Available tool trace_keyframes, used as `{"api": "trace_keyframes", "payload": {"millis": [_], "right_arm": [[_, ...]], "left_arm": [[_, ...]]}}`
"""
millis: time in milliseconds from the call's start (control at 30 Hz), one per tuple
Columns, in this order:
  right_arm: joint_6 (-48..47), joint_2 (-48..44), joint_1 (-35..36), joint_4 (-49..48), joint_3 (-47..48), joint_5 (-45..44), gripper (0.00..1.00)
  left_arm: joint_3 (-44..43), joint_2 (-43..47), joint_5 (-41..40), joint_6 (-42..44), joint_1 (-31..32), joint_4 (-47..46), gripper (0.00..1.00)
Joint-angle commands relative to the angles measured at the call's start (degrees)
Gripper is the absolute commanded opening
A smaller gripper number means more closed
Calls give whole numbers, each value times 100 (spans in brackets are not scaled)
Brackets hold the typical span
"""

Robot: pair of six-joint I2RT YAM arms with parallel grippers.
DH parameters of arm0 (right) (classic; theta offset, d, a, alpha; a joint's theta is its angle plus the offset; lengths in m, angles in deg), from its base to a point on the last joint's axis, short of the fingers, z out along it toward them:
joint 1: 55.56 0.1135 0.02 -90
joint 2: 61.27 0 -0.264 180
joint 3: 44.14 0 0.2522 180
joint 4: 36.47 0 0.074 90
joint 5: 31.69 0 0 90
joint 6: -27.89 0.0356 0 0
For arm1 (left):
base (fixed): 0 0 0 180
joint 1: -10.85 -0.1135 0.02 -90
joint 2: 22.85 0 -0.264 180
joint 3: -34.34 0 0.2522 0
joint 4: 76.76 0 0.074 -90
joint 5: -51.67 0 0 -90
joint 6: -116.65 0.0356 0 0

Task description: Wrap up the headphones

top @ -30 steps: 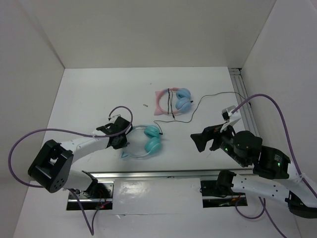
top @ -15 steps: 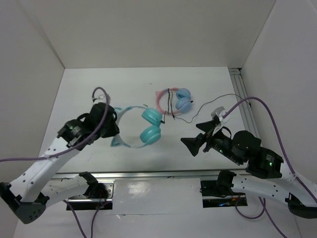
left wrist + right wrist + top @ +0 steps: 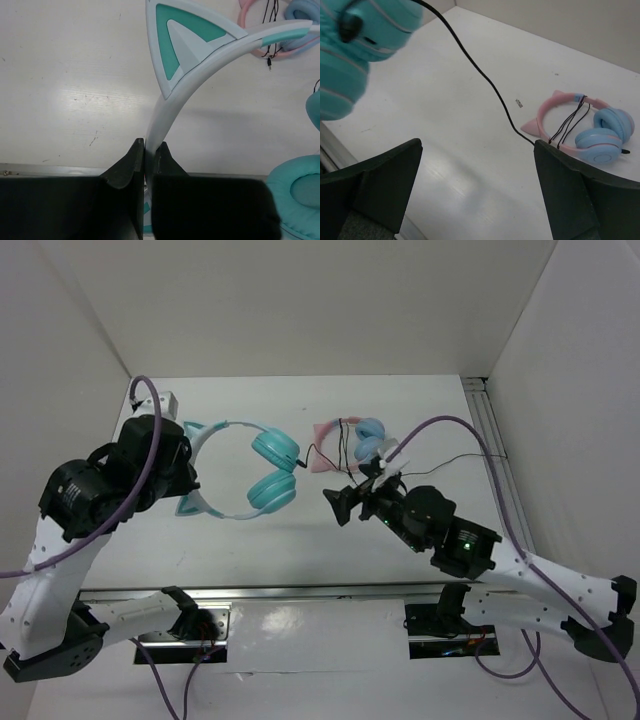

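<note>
Teal over-ear headphones (image 3: 272, 490), pale cat-eared headband (image 3: 165, 107) clamped in the left gripper (image 3: 145, 150), above the left side of the white desk (image 3: 420, 400). Wide-open right gripper (image 3: 480, 172) near the loose black cord (image 3: 490, 85); wrapping not yet started.

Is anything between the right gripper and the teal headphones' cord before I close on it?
Nothing visible. The cord hangs free from the teal headphones, crossing between the fingers of the open right gripper. The pink-banded pair lies on the table beyond the cord.

Blurred, corner-cropped headphones (image 3: 350, 50) in the right wrist view; tiny, indistinct speck (image 3: 519, 103) nearby.
</note>
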Motion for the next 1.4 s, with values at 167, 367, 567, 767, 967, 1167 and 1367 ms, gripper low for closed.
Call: {"api": "trace_keyframes", "payload": {"millis": [167, 367, 567, 767, 967, 1167, 1367], "right_arm": [[211, 1043, -1159, -1746, -445, 999, 90], [396, 1368, -2172, -2423, -911, 2170, 64], [511, 1193, -2385, -2773, -1368, 2488, 24], [643, 1192, -2499, -3074, -1544, 2796, 0], [695, 466, -2210, -1898, -1316, 828, 0], [459, -266, -1946, -484, -290, -104, 0], [-183, -74, -1945, 221, 424, 124, 0]], "left_arm": [[-914, 304, 290, 121, -15, 64, 0], [-968, 427, 169, 121, -68, 64, 0], [-968, 427, 54, 59, -68, 64, 0], [-915, 375, 54, -55, -68, 64, 0], [-22, 305, -623, 357, -68, -321, 0], [1508, -511, -411, 675, 10, -1060, 0], [2204, -1057, 1105, 1578, 607, -2104, 0]]}}
